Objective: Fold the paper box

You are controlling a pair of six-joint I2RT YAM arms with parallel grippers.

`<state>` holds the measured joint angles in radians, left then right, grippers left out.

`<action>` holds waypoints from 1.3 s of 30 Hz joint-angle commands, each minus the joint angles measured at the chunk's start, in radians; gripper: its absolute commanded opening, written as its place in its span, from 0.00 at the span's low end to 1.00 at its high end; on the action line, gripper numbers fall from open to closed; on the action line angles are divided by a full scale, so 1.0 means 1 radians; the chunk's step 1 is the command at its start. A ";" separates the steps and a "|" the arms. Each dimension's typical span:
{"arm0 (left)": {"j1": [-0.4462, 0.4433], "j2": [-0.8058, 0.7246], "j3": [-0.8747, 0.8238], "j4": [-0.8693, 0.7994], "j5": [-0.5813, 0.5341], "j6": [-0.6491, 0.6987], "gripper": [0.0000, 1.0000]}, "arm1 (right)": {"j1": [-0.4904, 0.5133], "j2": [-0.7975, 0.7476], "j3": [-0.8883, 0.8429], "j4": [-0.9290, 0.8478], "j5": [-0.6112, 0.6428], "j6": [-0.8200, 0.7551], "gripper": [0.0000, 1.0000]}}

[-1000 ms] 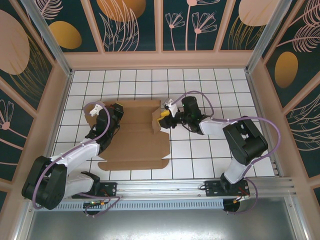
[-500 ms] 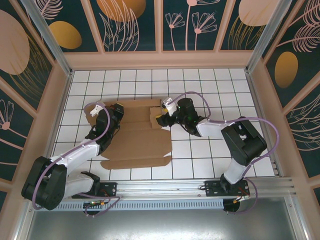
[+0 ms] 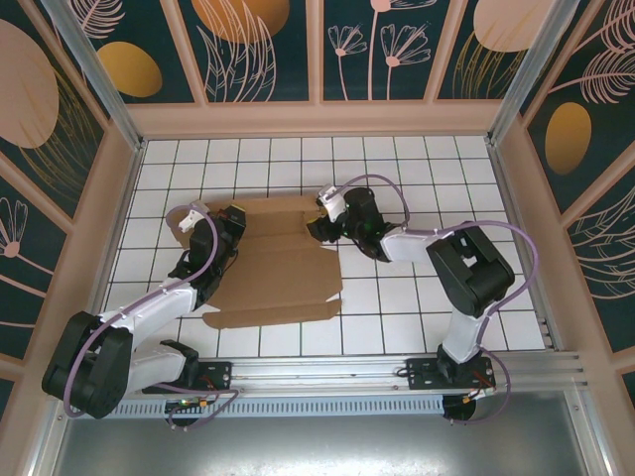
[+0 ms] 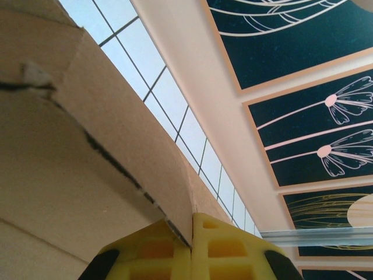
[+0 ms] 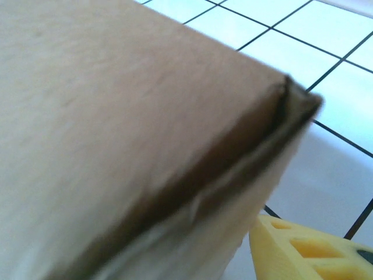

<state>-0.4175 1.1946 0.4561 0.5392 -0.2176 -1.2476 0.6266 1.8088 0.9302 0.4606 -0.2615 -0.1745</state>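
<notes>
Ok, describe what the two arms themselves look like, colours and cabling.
Both the left arm and right arm have white links with bulky black joint housings. A lavender cable loops along each. The fingers are yellow plastic with moulded rectangular recesses.

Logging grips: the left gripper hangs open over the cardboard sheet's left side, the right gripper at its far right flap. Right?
No: the left gripper is shut on the left side of the cardboard sheet, yellow fingers pinching its edge, per the left wrist view. The right gripper is at the far right flap.
</notes>
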 commanded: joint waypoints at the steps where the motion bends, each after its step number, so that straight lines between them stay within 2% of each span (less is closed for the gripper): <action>1: -0.007 0.006 -0.016 -0.017 0.043 0.007 0.00 | 0.004 0.030 0.055 -0.011 0.030 0.004 0.54; 8: -0.006 -0.008 -0.011 -0.038 0.028 0.002 0.00 | 0.006 0.058 0.079 -0.051 0.065 0.018 0.39; 11: -0.007 -0.018 -0.008 -0.048 0.022 0.003 0.00 | 0.015 0.057 0.076 -0.061 0.120 0.023 0.33; 19: -0.007 -0.009 0.005 -0.073 0.003 -0.019 0.00 | 0.071 0.100 0.127 -0.135 0.388 0.015 0.29; 24: -0.008 0.008 0.019 -0.082 0.004 -0.041 0.00 | 0.119 0.149 0.171 -0.167 0.623 0.064 0.20; 29: -0.007 0.018 0.019 -0.085 0.011 -0.068 0.00 | 0.137 0.214 0.251 -0.260 0.813 0.146 0.19; 36: -0.009 0.035 0.019 -0.084 0.017 -0.087 0.00 | 0.170 0.285 0.336 -0.342 0.950 0.236 0.17; 39: -0.009 0.037 0.018 -0.084 0.018 -0.091 0.00 | 0.170 0.300 0.361 -0.368 0.958 0.265 0.15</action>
<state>-0.4183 1.2129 0.4721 0.5205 -0.2428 -1.3300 0.8112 2.0457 1.2831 0.2417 0.5663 0.0444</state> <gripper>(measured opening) 0.059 0.155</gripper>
